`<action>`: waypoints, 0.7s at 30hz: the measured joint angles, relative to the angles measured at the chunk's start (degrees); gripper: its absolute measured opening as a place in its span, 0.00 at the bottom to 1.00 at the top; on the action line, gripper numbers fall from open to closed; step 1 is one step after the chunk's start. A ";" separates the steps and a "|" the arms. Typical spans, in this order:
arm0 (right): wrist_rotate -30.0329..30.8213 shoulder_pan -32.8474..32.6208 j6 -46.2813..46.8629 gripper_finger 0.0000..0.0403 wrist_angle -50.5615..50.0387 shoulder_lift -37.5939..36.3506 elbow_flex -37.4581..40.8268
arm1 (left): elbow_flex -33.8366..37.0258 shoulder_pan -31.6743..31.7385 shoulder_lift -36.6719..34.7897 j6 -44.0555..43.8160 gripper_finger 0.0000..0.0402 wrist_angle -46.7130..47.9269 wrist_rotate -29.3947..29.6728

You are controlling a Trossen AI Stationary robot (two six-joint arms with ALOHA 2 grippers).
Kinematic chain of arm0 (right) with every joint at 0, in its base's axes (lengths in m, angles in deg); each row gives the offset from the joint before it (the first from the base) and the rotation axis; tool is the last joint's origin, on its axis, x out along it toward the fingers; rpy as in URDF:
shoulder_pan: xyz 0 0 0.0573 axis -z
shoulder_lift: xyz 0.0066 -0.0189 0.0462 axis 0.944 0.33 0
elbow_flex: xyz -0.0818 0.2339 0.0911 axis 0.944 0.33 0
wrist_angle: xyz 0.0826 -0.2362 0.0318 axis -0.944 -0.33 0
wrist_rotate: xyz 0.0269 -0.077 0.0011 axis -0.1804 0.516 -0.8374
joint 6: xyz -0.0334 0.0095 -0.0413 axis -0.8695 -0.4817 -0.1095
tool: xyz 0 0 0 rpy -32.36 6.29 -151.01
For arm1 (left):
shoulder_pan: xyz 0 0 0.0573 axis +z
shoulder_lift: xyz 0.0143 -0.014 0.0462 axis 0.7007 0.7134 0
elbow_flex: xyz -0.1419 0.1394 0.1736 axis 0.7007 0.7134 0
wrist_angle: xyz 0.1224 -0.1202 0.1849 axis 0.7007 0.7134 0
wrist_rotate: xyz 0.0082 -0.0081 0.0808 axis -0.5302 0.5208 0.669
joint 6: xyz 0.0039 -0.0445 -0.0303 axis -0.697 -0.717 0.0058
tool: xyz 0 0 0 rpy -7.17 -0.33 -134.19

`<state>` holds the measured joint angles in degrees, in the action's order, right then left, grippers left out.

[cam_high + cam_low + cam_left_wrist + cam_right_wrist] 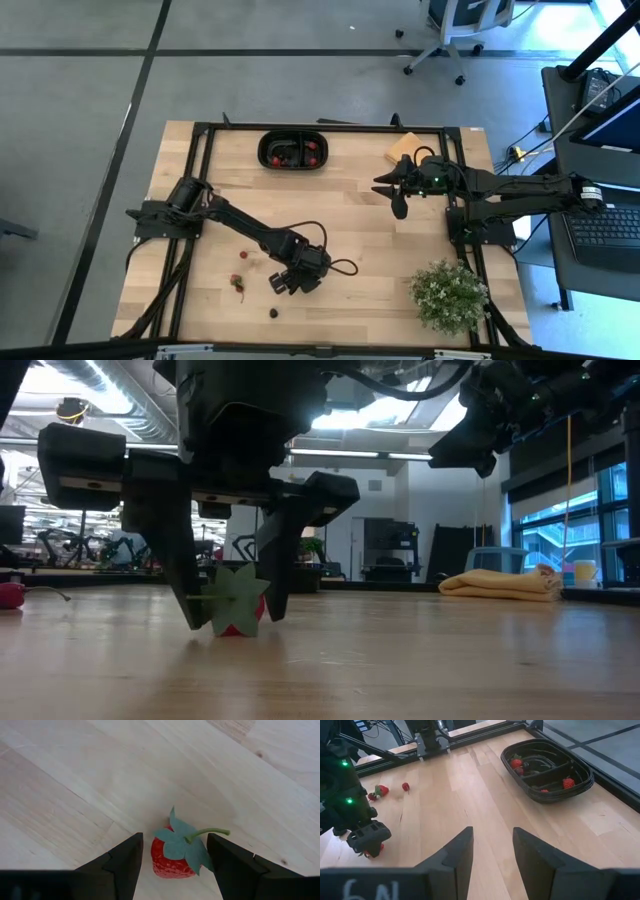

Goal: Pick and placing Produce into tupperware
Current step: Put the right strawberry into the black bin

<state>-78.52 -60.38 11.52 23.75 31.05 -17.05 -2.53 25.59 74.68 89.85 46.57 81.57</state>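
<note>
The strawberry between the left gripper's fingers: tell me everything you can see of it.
The strawberry is small, red and seed-dimpled, with a flat, felt-like green leafy top and a thin curved stem. It lies on the wooden table, near its front edge, with the leaf top facing the low camera. The left gripper straddles it with open jaws, one finger on each side; the fingers are close, but contact cannot be confirmed. It is not lifted.

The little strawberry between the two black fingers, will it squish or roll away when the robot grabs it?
The strawberry looks like a small toy, so it is probably light and unlikely to squish. Its rounded, tapered body lies on its side on the bare table, so an uneven nudge might roll it. The left tool stands open with a finger on each side, which should keep it in place. The thin leafy top looks floppy.
</note>
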 joint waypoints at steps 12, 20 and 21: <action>0.00 0.00 0.17 0.35 0.00 0.00 0.00 | 0.00 0.00 -0.02 -0.03 0.36 0.00 0.00; 0.00 0.00 0.20 0.35 0.02 0.00 0.00 | 0.00 0.46 -0.24 -4.16 0.34 0.17 0.00; 0.00 0.00 0.20 0.35 0.00 0.00 0.00 | 0.00 0.75 -0.55 -4.77 0.34 0.39 0.00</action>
<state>-78.52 -60.38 11.72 23.75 31.05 -17.05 -2.53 26.34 74.13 85.08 46.97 81.57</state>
